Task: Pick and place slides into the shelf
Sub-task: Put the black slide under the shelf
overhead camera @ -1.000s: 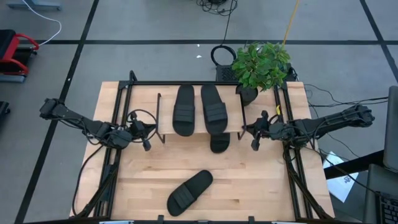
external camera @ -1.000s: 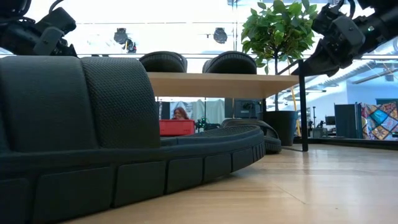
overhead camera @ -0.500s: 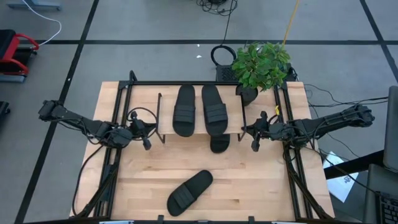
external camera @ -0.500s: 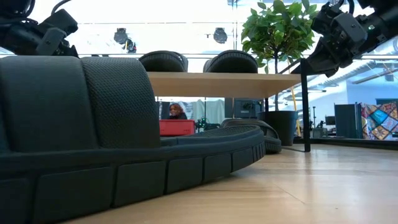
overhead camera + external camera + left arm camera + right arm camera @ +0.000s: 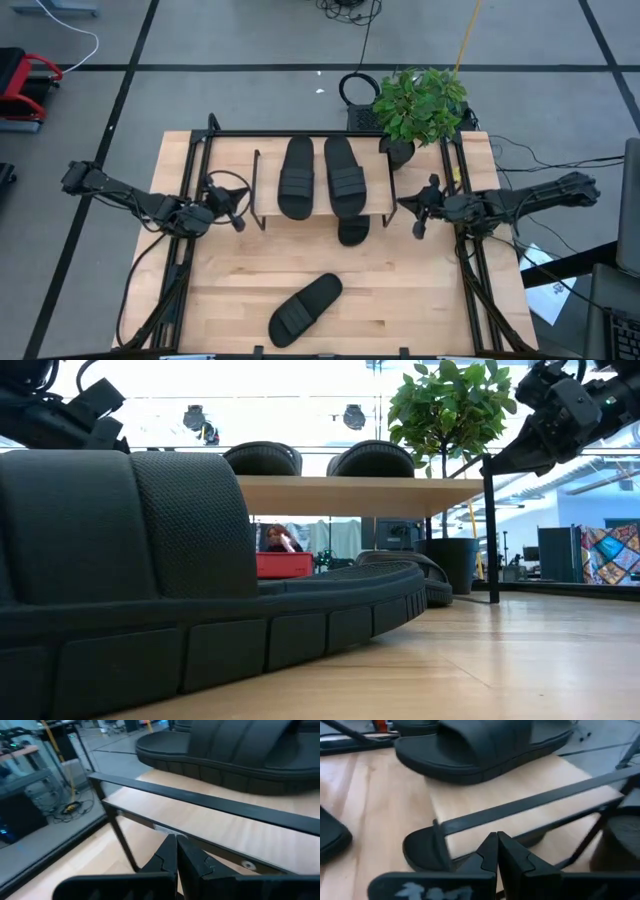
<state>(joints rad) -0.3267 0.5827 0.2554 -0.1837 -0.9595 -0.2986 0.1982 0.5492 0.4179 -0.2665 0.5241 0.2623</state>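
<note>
Looking straight down, the shelf point(image 5: 322, 200) is seen between the two grippers, with two slides point(image 5: 296, 176) laid side by side on its plank. A third slide point(image 5: 352, 231) pokes out from under the plank, nearer the right gripper point(image 5: 420, 212); a fourth slide point(image 5: 304, 309) lies on the table point(image 5: 430, 300), well in front of both and apart from either. The left gripper point(image 5: 232, 206) is held just beside the shelf's left end, the right gripper just off its right end.

From table height, the near slide point(image 5: 150, 580) fills the foreground, and both arms hang above the plank's ends.

In each wrist view, the fingers point(image 5: 175, 860) point(image 5: 495, 855) are seen pressed together, empty, facing the shelf's edge rail.
</note>
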